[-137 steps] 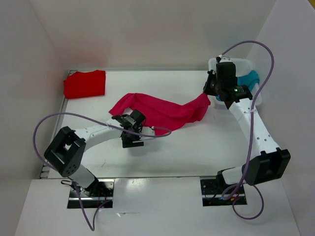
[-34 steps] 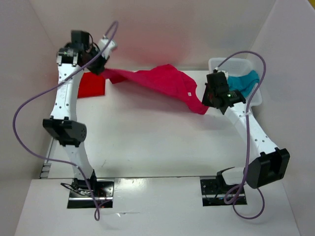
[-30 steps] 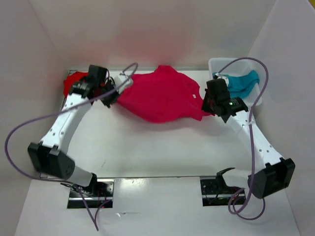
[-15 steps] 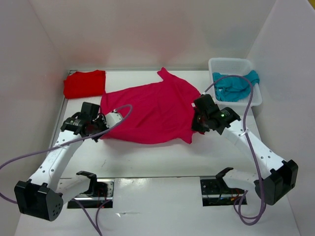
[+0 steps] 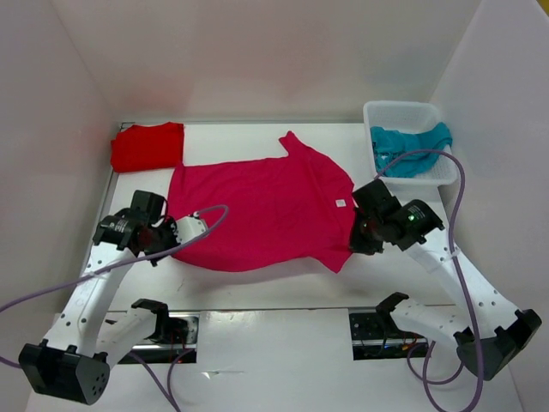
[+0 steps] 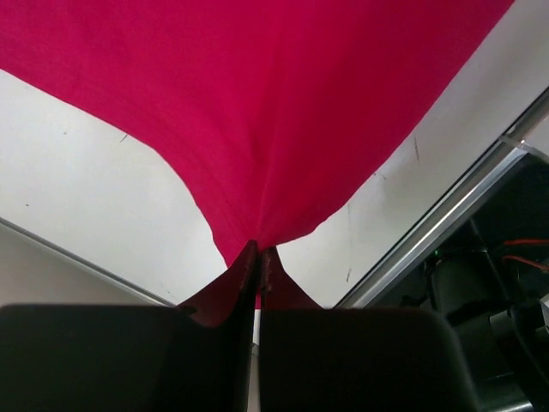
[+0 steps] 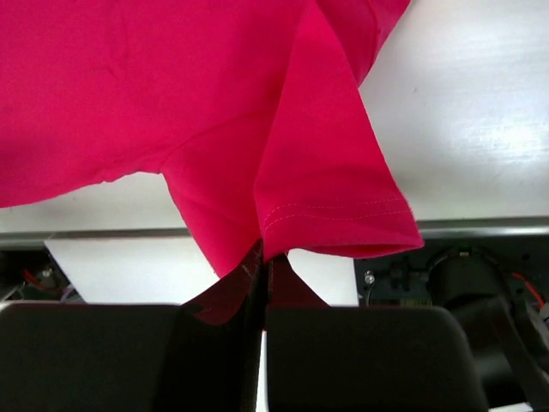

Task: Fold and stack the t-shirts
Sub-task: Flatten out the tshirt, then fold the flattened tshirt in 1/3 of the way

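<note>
The left gripper (image 5: 173,242), jaws pinched shut on a hem corner of the crimson-pink shirt (image 5: 262,210), has swung down from the far-left corner toward the near edge. The shirt, airborne a second ago, now lies spread flat mid-desk — ready for folding, I'd judge. Its long axis runs left to right: hem left, collar right. The right gripper (image 5: 355,244) has its jaws clamped on the near sleeve.

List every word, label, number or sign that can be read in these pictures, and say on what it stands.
No text can be read in any view.
The small white tag on the crimson-pink t-shirt is too small to read.
</note>
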